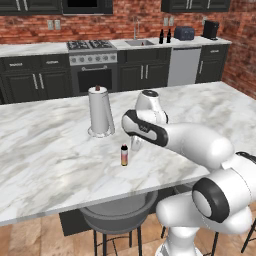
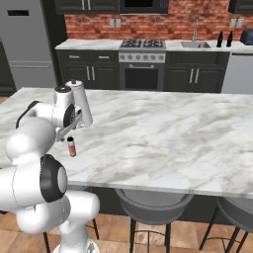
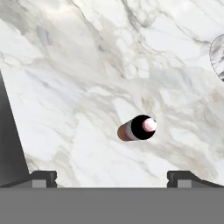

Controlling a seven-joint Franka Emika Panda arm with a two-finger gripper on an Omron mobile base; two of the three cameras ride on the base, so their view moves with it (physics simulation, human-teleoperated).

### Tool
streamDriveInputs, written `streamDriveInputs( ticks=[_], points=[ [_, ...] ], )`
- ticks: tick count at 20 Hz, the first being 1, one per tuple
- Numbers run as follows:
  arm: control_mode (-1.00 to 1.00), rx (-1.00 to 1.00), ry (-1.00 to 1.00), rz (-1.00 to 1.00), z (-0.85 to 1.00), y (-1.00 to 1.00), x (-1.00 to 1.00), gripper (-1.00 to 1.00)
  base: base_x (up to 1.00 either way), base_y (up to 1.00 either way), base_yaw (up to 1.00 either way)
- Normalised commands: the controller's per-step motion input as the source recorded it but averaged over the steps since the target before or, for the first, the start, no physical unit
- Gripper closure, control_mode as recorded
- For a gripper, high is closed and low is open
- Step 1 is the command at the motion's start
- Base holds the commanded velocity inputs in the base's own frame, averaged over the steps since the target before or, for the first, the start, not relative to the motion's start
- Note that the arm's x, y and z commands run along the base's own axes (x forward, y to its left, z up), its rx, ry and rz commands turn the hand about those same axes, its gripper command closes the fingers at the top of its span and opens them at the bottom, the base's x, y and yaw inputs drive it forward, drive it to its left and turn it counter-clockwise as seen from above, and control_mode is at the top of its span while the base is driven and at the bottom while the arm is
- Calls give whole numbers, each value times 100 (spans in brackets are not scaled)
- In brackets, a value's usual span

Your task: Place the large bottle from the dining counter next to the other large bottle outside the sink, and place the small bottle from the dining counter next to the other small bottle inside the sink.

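Hand view looks almost straight down onto the marble desk (image 3: pixel 78 65), where the small bottle (image 3: pixel 139 128) stands upright, seen from above as a dark cap with a pale tip and a bit of reddish body. The tool (image 3: pixel 112 177) hangs above it with its jaws spread wide, the two dark fingertips (image 3: pixel 43 178) far apart at the bottom edge and nothing between them; the bottle sits a little toward the right fingertip and clear of both. In the left base view the small bottle (image 1: pixel 124 155) stands on the desk (image 1: pixel 45 145) near its front edge, just in front of the paper towel holder (image 1: pixel 100 112), with the arm's wrist bent down over the spot beside it. The right base view shows the same bottle (image 2: pixel 72 147) below the arm's hand. On the far counter, two dark bottles (image 1: pixel 165 36) stand just right of the sink (image 1: pixel 139 43).
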Motion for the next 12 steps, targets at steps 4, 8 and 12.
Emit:
streamDriveInputs(
  ticks=[4,8,12],
  points=[
    [-100,-2,-3,10,-6,15,0,-100,0,0,0],
    [-100,-2,-1,9,0,9,0,-100,0,0,0],
    [-100,-1,0,7,0,7,0,-100,0,0,0]
  ],
)
